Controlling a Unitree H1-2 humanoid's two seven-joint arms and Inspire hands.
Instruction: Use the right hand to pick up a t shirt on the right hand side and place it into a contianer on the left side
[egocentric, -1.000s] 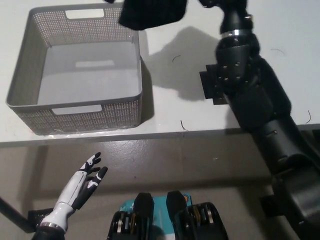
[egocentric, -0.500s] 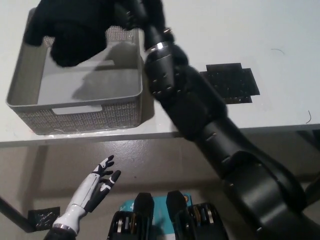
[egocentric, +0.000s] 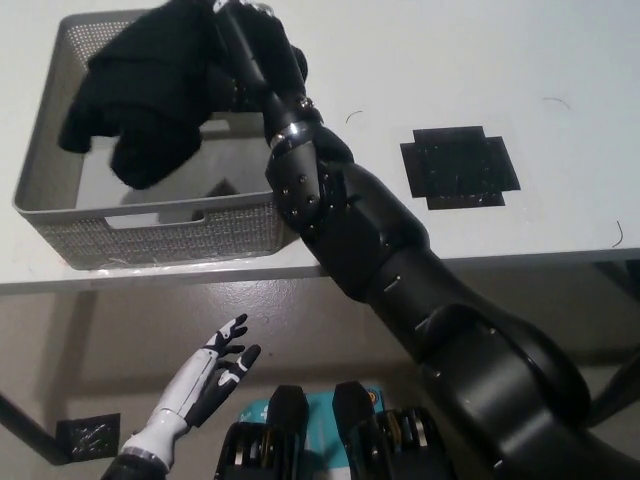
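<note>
- The shirt (egocentric: 140, 95) hangs over the basket (egocentric: 60, 215), blocking its opening.
- The right arm (egocentric: 350, 220) crosses the basket's right wall.
- The table (egocentric: 480, 70) around the black patch (egocentric: 460, 167) lies open.

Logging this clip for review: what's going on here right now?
The robot's black right hand holds a black t-shirt over the grey mesh container at the left of the white table. The shirt hangs bunched inside the container's outline, not yet released. The white left hand rests open below the table edge, holding nothing. A black square marker lies on the table to the right.
</note>
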